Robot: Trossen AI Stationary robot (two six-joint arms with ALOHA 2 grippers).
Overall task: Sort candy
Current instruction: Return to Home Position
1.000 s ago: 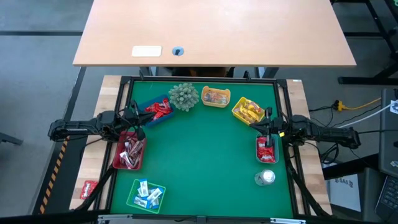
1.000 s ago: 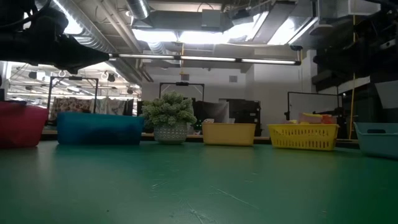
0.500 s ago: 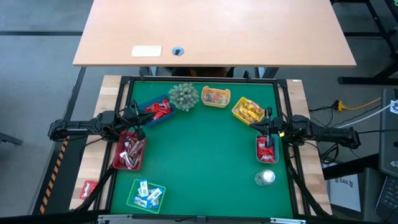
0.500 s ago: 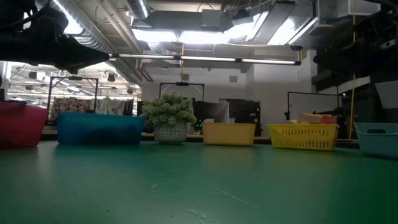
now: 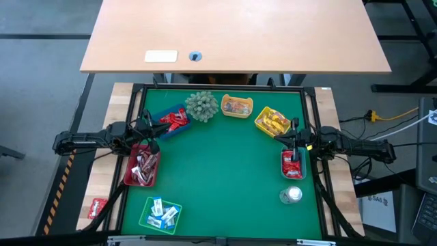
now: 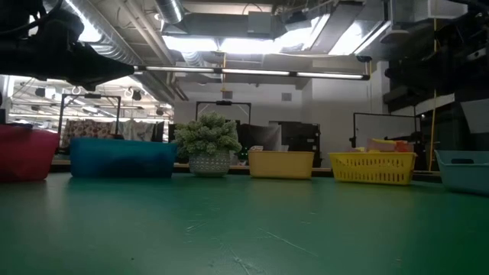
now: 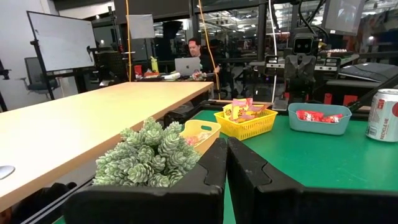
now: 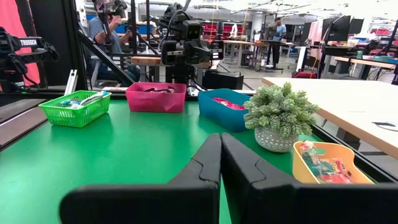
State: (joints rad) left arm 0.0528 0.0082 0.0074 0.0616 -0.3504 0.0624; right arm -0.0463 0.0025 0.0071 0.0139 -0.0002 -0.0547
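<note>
Left claw (image 7: pixel 225 146), right claw (image 8: pixel 221 140) — closed; "TROSSEN" lettering (image 8: pixel 28 42)

Pale wood desk (image 5: pixel 273 34) at far side; grey floor (image 5: pixel 41 82); whiteboard (image 7: pixel 62 40) on stand; bright ceiling strip lights (image 6: pixel 252 74).

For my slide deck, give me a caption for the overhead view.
Left claw and right claw parked at the mat's edges, candy sorted into coloured trays.
</note>
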